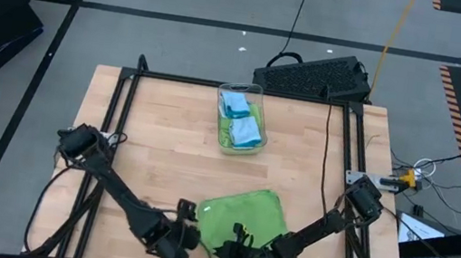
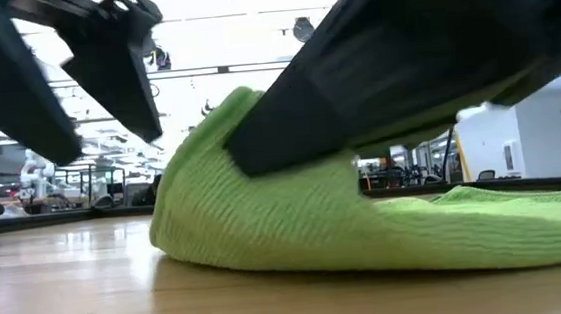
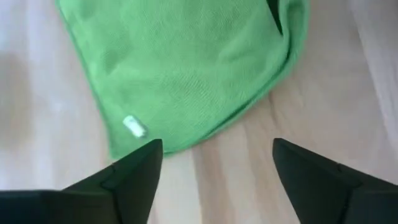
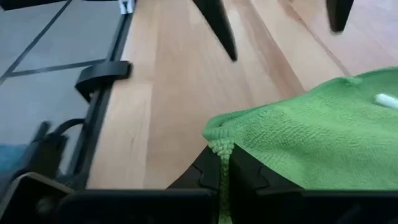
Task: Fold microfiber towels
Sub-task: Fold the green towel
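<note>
On the near half of the wooden table, between the two arms, a lime green towel lies spread, its near edge lifted. The right gripper is clenched on that near edge: its own camera shows a ridge of green cloth pinched between the two dark fingers. The left gripper hangs just left of the towel's near left corner with fingers spread wide and nothing between them, only bare wood. Further back, near the far edge, a clear plastic bin holds folded light blue towels and some green cloth.

The table-level camera shows the green towel humped up off the wood under a dark arm, which the overhead misses. Smallest of all, a white tag near the towel's corner shows clearly in the left wrist camera.
</note>
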### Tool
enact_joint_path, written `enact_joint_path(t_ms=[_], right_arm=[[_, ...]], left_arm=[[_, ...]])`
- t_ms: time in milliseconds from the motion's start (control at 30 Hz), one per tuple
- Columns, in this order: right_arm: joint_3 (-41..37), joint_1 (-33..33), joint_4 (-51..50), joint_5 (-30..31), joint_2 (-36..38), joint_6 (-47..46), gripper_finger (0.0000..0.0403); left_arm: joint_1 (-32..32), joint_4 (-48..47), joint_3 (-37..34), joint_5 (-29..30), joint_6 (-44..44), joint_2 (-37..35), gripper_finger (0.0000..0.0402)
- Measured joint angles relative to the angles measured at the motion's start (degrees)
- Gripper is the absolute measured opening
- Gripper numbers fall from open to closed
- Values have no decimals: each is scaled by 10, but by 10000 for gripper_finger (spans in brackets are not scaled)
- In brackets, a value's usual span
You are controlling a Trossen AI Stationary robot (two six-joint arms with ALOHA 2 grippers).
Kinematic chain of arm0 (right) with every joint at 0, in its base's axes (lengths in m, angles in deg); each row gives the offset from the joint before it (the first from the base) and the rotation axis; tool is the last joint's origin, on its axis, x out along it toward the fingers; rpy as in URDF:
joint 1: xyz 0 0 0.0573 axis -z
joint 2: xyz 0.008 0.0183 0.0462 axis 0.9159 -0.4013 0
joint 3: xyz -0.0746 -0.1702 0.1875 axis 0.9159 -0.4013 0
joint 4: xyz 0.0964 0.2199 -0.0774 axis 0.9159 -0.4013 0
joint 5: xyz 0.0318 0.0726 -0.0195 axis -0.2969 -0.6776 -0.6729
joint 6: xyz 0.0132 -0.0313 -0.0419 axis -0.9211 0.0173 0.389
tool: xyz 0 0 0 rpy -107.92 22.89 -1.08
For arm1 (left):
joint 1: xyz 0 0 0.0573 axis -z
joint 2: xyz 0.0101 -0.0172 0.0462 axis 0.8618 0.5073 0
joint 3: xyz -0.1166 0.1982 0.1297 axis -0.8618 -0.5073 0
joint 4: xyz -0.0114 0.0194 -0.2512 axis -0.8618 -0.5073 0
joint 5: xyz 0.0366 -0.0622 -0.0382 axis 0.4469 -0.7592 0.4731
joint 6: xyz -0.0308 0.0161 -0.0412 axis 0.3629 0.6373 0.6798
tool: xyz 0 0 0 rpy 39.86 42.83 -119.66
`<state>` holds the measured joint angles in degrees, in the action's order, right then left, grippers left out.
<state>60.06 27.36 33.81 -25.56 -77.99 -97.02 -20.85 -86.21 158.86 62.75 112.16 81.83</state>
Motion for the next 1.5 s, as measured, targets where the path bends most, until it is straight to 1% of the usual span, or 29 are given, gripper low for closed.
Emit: enact_joint_path(t_ms=[67,133,233,300,367,467,567,633,700,800,933,1033,1167,1233,1267,1400,1500], right_arm=[[0,-6,-11,-1,6,3,3],[0,-10,-19,-6,11,4,3],[0,-12,-27,-15,20,11,2],[0,-13,-37,-15,25,17,2],[0,-13,-52,-15,32,18,2],[0,-12,-76,-14,43,19,1],[0,-13,-82,-15,46,23,1],[0,-13,-84,-16,47,29,1],[0,-13,-86,-26,48,28,1],[0,-13,-90,-29,48,29,1],[0,-13,-91,-30,48,30,1],[0,-13,-93,-30,48,32,1],[0,-13,-96,-30,52,42,1],[0,-13,-106,-29,59,49,1],[0,-13,-110,-28,63,51,1],[0,-2,-144,-13,84,69,0],[0,11,-158,-9,107,102,0]], left_arm=[[14,-19,0,40,-30,0,315],[25,-42,-1,80,-69,3,318],[26,-25,-12,84,-124,17,313],[20,-22,-27,86,-141,21,309],[16,30,-45,92,-166,21,303],[14,81,-79,99,-219,21,289],[15,174,-114,108,-275,21,265],[16,215,-134,125,-307,22,245],[16,246,-147,128,-331,21,226],[9,278,-166,124,-354,20,196],[-3,295,-178,120,-373,20,152],[-16,300,-179,100,-385,20,115],[-38,292,-178,53,-382,19,54],[-47,286,-178,33,-349,18,19],[-50,280,-178,29,-324,15,11],[-54,243,-181,26,-224,-13,11],[-49,205,-180,45,-163,-65,6]])
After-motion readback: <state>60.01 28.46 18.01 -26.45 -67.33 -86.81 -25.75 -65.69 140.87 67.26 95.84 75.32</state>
